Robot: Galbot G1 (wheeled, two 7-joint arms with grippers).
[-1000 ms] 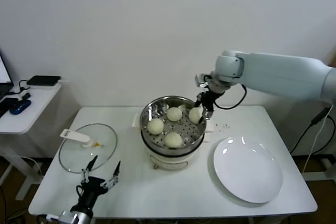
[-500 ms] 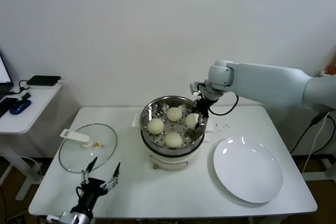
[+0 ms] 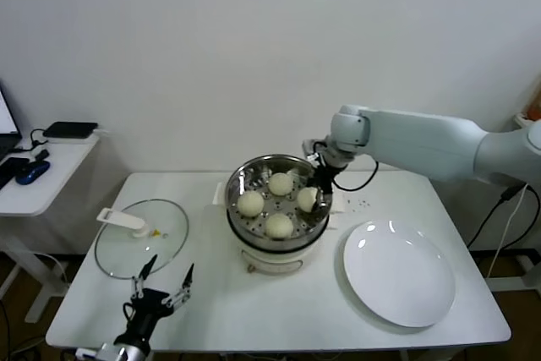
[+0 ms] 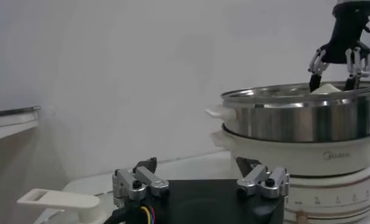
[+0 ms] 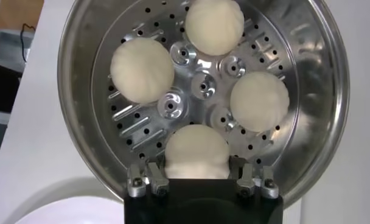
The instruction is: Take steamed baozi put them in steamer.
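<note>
Far left: side table point(image 3: 38, 177) with a black box point(image 3: 70, 129) and a blue mouse point(image 3: 32, 172). On the white table point(image 3: 211, 310), glass lid point(image 3: 140, 238) lies flat near the left edge, white handle toward the left. Left gripper point(image 3: 161, 280) parked low at the near-left edge, just in front of the lid, fingers spread with nothing between them (left wrist view shows the same: both fingers apart, pointing toward the back wall). Centre: steamer point(image 3: 242, 177) sits on the white cooker base point(image 3: 279, 258). All four steamed baozi point(image 5: 197, 152) are inside on the perforated floor, one toward each side, none touching. Right gripper point(image 3: 317, 196) reaches down into the basket at its right side, fingers clamped on either side of the right-hand bun; that bun sits at floor level. Right of the cooker: white plate point(image 3: 399, 272), just beside the base, not touching.
</note>
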